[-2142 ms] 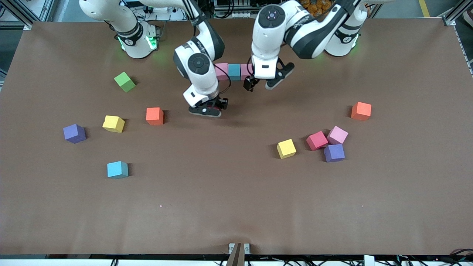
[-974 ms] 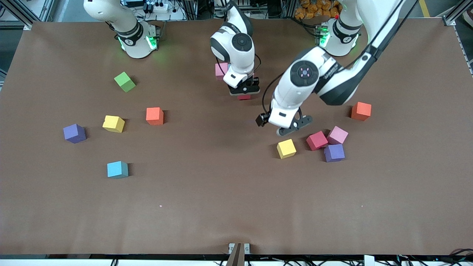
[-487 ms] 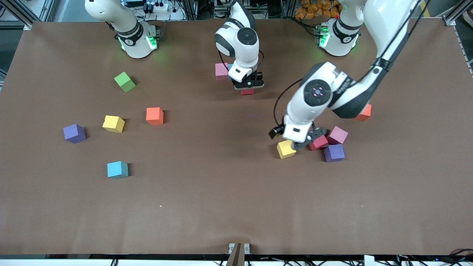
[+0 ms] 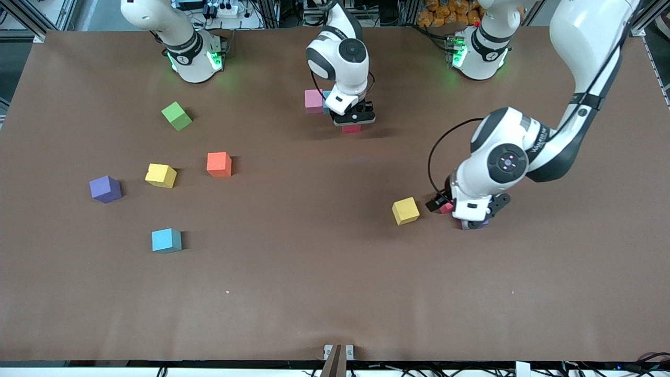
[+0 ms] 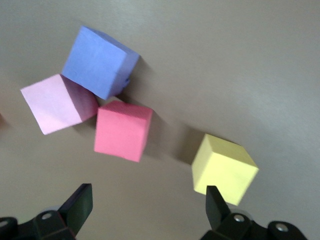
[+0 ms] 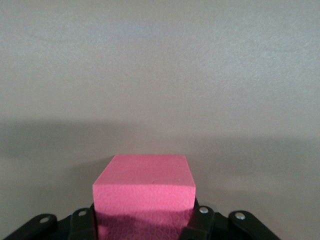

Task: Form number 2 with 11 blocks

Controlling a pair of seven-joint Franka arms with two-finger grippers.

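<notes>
A: Where is the right gripper (image 4: 355, 119)?

B: By the pink cube (image 4: 313, 101) that starts the top row at the robots' edge of the table (image 4: 293, 293). It is clenched on a red cube (image 4: 351, 128), which sits low between its fingers, a little nearer the front camera than the pink cube. The right wrist view shows that same red cube (image 6: 144, 192) pinched from both sides.

A: Anything touching the pink cube?

B: A sliver of a blue cube (image 4: 326, 97) shows beside it, mostly hidden by the arm.

A: And the left gripper (image 4: 473, 217)?

B: Released, jaws wide, well above the cluster toward the left arm's end, well apart from the pink cube. The left wrist view shows a reddish-pink cube (image 5: 122, 131), a pale pink cube (image 5: 56, 103) and a purple-blue cube (image 5: 100, 61) bunched together, with a yellow cube (image 5: 224, 169) just apart. It grips none of them.

A: The other loose blocks?

B: Toward the right arm's end: a green cube (image 4: 177, 115), an orange cube (image 4: 219, 164), another yellow cube (image 4: 160, 175), a purple cube (image 4: 105, 189) and a light blue cube (image 4: 166, 240), all apart.
</notes>
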